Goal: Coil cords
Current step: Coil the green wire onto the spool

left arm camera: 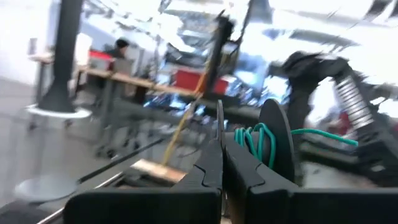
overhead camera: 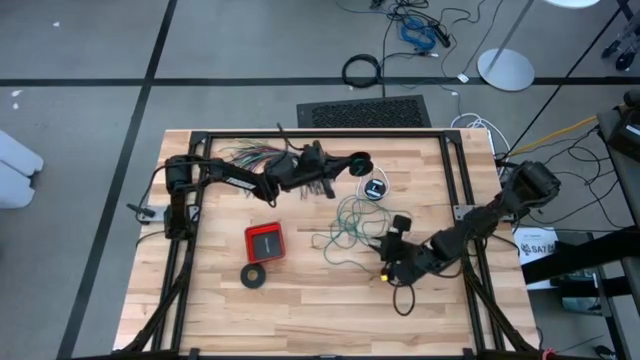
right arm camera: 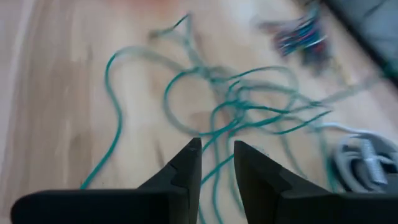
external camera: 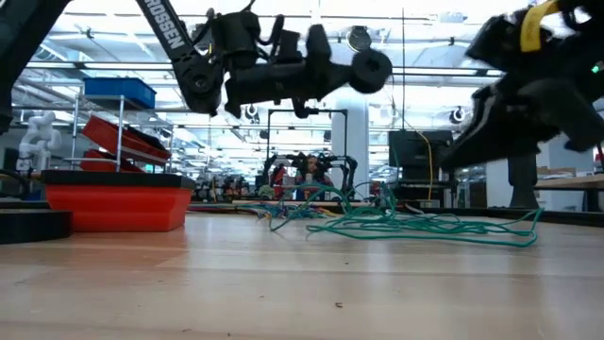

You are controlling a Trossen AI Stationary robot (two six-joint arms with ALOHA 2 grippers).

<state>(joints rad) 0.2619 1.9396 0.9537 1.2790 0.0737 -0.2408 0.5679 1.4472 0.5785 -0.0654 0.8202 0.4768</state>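
The teal-green wire lies in a loose tangle on the wooden table, right of its middle. Part of it is wound on a black spool, which my left gripper holds shut, high above the table near its far edge. My right gripper stands open just on the near right of the tangle, slanting down, with a teal strand running under its fingers. The white cord with its black round piece lies coiled between the two grippers. My left gripper pinches the spool's thin flange between its two fingers, which come at it about level from the table's left. The spool is lifted clear of the table. A teal strand leads off it toward the tangle. My right gripper: whether it touches the strand beneath it I cannot tell.
A fanned bundle of many-coloured wires lies at the far left under the left arm. A red box and a black tape ring sit left of the tangle. A black frame runs around the table's edges.
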